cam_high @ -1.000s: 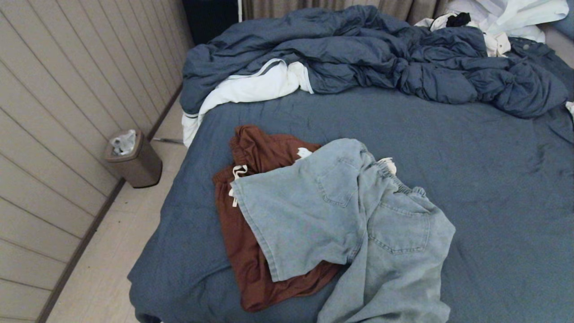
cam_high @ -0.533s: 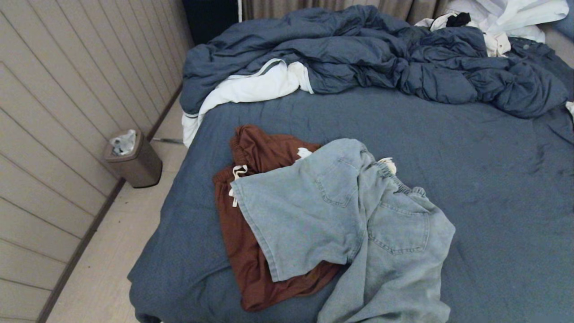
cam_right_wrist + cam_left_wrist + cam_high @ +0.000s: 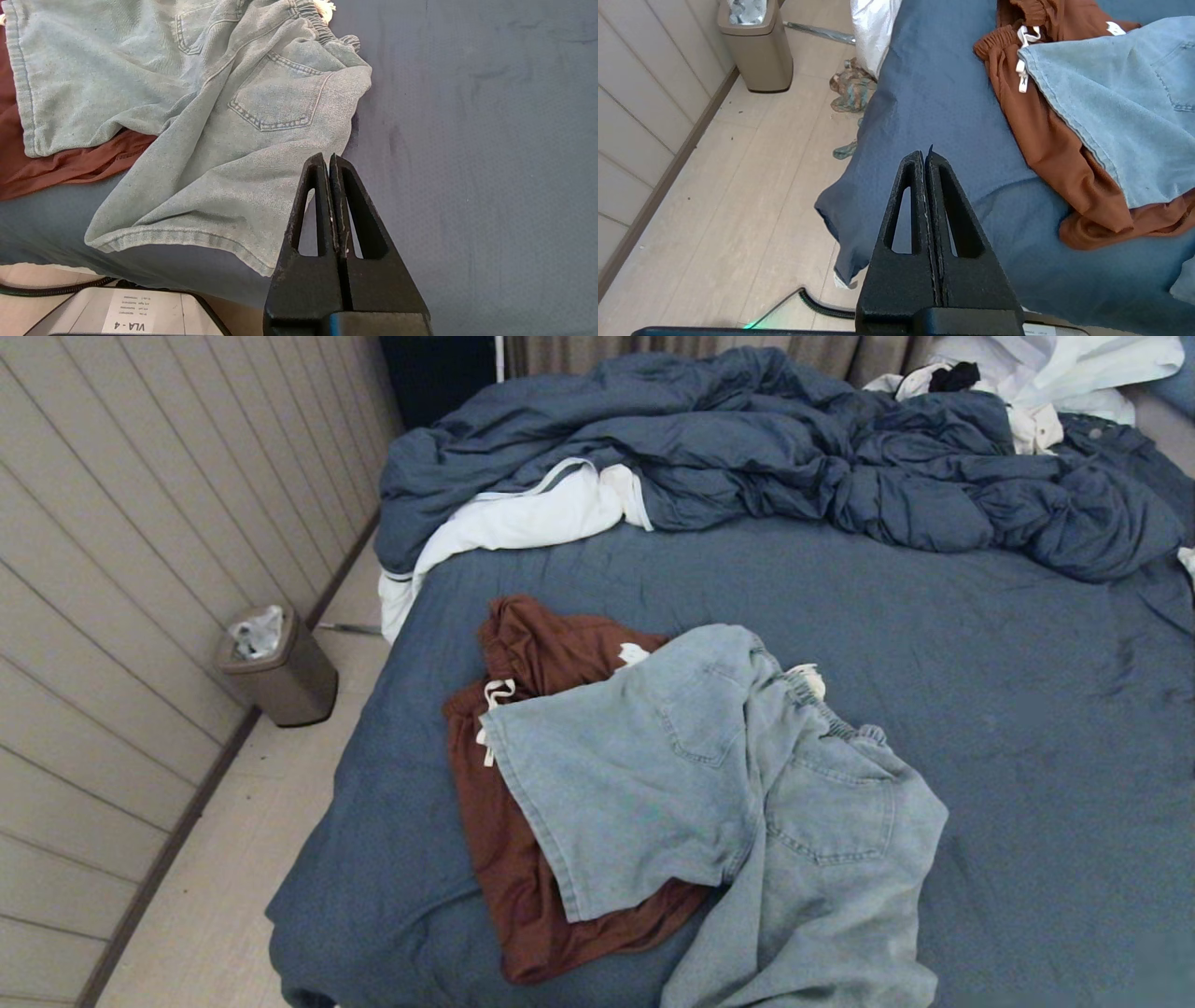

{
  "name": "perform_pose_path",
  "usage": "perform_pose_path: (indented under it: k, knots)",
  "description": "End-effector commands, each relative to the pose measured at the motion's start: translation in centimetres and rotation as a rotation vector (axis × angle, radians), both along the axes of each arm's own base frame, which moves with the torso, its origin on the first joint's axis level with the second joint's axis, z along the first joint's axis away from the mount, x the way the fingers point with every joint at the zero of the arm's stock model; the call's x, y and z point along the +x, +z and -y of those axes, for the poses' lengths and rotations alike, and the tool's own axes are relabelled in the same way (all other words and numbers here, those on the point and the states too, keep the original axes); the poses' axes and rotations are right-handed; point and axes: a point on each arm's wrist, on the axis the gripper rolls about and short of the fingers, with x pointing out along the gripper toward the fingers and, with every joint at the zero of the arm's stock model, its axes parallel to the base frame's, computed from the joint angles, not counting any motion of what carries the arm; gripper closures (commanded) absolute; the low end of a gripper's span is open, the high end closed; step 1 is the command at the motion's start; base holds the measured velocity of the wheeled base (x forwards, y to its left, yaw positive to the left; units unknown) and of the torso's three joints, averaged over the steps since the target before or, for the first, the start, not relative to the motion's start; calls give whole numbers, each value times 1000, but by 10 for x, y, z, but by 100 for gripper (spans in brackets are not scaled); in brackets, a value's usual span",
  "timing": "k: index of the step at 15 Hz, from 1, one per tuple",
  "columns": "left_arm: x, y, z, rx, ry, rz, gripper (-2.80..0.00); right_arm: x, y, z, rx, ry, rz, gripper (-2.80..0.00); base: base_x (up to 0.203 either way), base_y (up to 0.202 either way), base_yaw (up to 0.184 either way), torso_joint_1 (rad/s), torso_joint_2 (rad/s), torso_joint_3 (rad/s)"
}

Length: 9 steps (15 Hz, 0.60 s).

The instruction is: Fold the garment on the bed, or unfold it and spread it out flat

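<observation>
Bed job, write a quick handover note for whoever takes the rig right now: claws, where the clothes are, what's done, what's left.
Left claw: shut, empty, hanging over the bed's near left corner.
Right claw: shut, empty, above the sheet by the near edge of the denim shorts.
Denim shorts lie crumpled, pockets up, on the bed, partly covering the brown shorts.
The duvet is bunched at the far end.
Done: nothing; neither garment is folded or spread flat.
Left: pick one garment, probably the denim on top, then flatten or fold it.
</observation>
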Motion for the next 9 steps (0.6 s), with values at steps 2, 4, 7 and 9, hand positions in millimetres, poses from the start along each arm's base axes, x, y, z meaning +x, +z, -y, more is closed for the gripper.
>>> perform_pose_path:
  k: [2,4,7,9]
  knots:
    - [0,0,0,-1,1,-1,0,0,0,0,1,-1,1,0,0,0,0,0,0,0]
    - [0,0,0,-1,1,-1,0,0,0,0,3,-2,1,0,0,0,0,0,0,0]
    - [0,0,0,-3,2,-1,0,0,0,0,4,-3,1,0,0,0,0,0,0,0]
    - [0,0,0,-3,3,-1,0,0,0,0,6,-6,1,0,0,0,0,0,0,0]
